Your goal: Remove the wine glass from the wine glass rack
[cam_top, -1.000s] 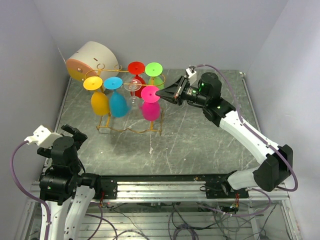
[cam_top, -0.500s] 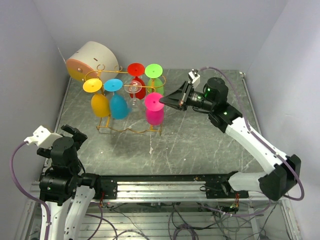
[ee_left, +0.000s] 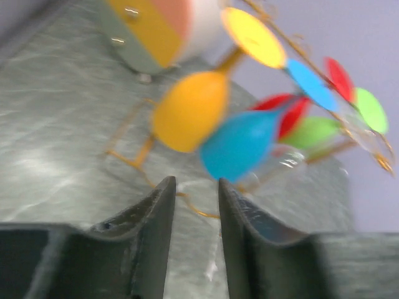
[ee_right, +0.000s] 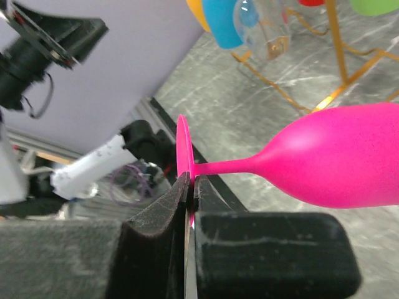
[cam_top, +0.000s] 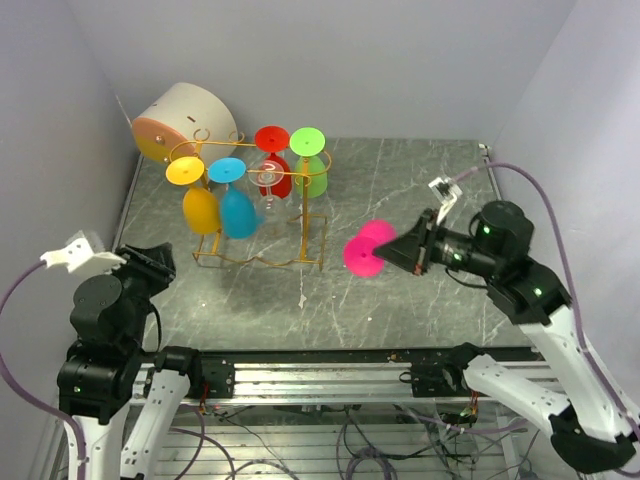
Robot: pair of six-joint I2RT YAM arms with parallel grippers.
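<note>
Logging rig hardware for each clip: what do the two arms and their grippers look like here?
The left arm and right arm both have black joint housings joined by white link shells, and each trails a pale purple cable. A small green light glows on the right wrist housing. The left gripper and right gripper have matte black wedge-shaped fingers; a white bracket tops each wrist.

The left arm (cam_top: pixel 100 320) and right arm (cam_top: pixel 545 310) wore white shells between bulky black joint housings. The left gripper (ee_left: pixel 194 187) and right gripper (ee_right: pixel 190 184) had matte black, wedge-shaped fingers. A pale purple cable (cam_top: pixel 515 168) looped from each wrist, beside a small white camera block (cam_top: pixel 75 255).
</note>
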